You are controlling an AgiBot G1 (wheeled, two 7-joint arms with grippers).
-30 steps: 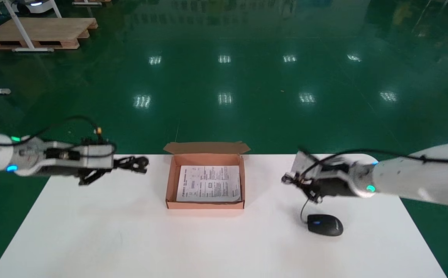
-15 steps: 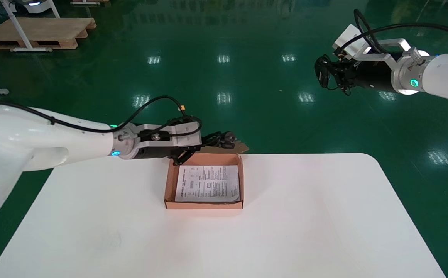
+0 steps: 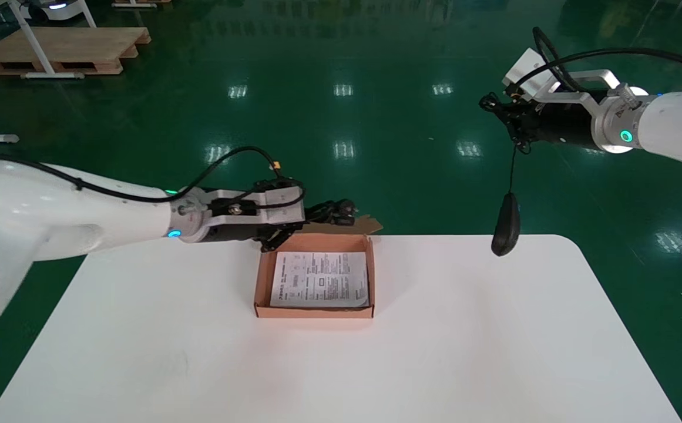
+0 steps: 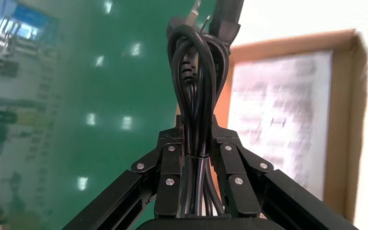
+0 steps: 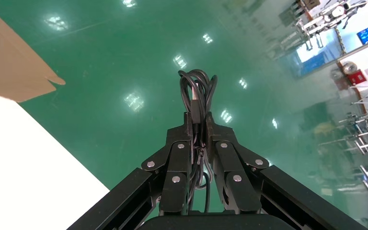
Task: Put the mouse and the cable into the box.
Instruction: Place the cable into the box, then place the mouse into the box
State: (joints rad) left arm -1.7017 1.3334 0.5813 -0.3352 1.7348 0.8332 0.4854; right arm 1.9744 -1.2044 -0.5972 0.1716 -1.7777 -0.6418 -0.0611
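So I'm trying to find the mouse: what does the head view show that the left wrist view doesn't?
Only the head view shows the mouse, hanging by its cord from the raised right hand, near the white table's far edge, to the right of the box. Only the left wrist view shows how the coiled cable sits, with its loops pinched between the left hand's fingers. Both show the cardboard box with the printed sheet inside.

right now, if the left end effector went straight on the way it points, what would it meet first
Likely the box's back flap, just ahead of the left end effector and its cable bundle; depth is unclear, so it may pass above.
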